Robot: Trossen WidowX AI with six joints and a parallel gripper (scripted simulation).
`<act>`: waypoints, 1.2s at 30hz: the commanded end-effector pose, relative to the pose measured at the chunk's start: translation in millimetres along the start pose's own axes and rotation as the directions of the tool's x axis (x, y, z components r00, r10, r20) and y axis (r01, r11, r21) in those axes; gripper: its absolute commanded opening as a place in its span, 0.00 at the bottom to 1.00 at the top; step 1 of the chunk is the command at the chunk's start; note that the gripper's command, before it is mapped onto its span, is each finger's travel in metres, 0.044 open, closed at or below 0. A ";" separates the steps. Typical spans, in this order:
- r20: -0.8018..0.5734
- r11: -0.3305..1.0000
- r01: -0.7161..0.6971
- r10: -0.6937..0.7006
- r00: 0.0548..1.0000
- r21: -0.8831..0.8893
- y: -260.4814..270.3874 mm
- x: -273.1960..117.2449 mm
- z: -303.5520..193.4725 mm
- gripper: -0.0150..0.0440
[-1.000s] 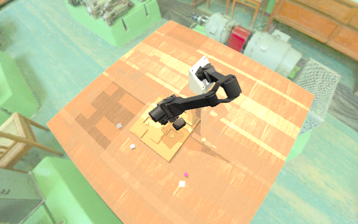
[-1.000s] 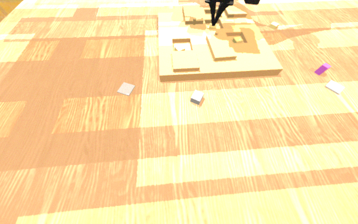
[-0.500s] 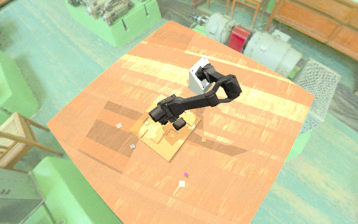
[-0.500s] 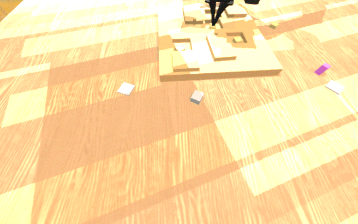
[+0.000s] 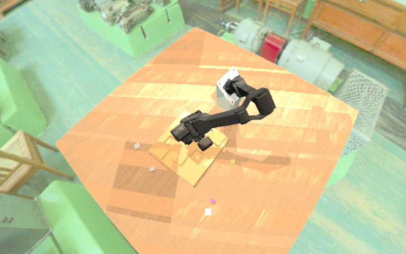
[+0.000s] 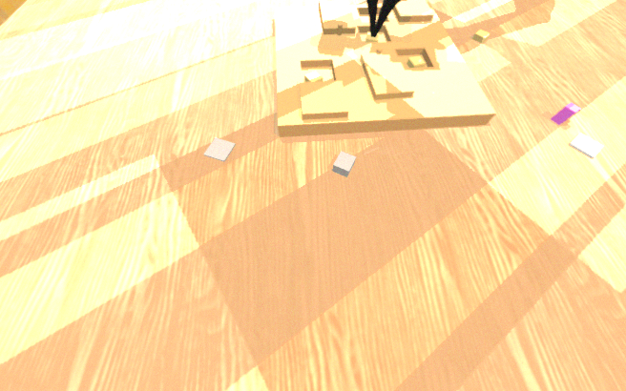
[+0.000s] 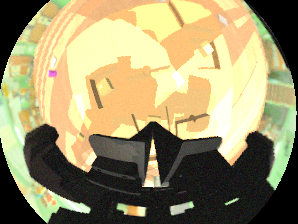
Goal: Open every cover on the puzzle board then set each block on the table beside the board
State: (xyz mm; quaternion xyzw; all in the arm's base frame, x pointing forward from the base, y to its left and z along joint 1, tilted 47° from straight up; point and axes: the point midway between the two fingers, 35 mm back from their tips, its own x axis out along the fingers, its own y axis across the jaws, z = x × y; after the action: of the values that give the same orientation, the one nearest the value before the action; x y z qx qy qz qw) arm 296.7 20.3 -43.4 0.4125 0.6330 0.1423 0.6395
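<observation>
So the wooden table [image 5: 261, 195] [image 6: 305, 291] is carrying everything, and the one puzzle board [image 5: 194, 176] [image 6: 384, 125] is lying flat on it, probably within easy reach of the arm. The single gripper [image 6: 373, 33] [image 7: 153, 125] is pointing down over the board's far part in the exterior view, clenched with nothing between its fingertips, which I'm guessing is for pushing a cover rather than grabbing. Two nearer covers, one at the near-left edge [image 6: 323, 100] and one in the middle [image 6: 387, 83], are sitting off their wells, so two blocks are showing: one in the left well [image 6: 313, 75], one in the right well [image 6: 416, 61]. I can't tell the full cover count, the arm's hiding some. Smallest stuff: five loose pieces are resting beside the board, two grey, one yellow, one magenta, one white.
</observation>
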 end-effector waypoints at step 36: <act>-0.007 0.997 0.001 0.000 1.000 0.072 -0.8 -57.6 1.9 0.50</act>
State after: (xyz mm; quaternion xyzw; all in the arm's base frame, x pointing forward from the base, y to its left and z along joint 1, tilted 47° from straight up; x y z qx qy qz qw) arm 288.8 -22.7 -2.7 0.4372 0.6395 0.1212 0.6207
